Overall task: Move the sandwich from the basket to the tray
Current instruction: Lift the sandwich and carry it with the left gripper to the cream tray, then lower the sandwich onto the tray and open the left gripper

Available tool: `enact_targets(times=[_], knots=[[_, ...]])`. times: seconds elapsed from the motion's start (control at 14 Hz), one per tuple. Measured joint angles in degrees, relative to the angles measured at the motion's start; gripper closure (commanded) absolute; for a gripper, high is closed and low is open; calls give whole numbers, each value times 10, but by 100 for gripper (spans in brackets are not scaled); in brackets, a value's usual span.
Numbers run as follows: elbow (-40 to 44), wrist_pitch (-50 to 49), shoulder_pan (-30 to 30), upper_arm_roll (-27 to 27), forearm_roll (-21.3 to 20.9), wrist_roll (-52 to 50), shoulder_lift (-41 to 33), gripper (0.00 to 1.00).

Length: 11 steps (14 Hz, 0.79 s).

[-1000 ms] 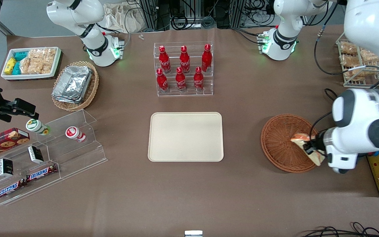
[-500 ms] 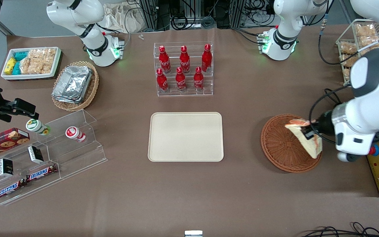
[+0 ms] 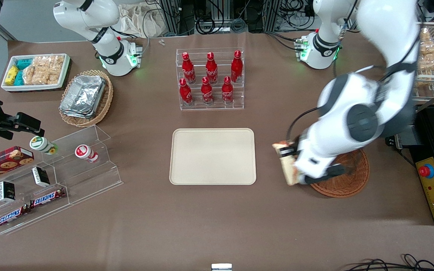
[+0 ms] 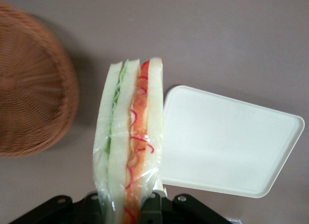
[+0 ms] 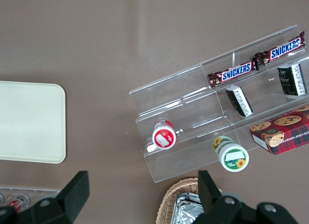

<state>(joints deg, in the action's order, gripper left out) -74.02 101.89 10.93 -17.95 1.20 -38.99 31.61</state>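
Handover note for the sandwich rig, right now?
Gripper: shut on the sandwich, held in the air between basket and tray, over bare table.
Sandwich: out of the basket, clamped at one end.
Basket: empty as far as it shows; the arm hides part of it.
Tray: nothing on it.
Done: pick and lift.
Left: carry over the tray, lower, release.

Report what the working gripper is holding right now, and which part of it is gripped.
The gripper holds the sandwich, clamped across its bread faces at one end, the rest sticking out in the air between the basket and the tray.
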Motion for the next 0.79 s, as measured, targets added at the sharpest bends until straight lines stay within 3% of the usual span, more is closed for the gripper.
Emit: enact_targets(times=[0.21,0.36,0.71,0.79], knots=[[-25,102,53,1,-7,9,61,100],[-32,134,82,1,-35,9,97,100],[-35,144,126,2,-71,9,151,100],[-38,144,128,3,-75,9,158,95]])
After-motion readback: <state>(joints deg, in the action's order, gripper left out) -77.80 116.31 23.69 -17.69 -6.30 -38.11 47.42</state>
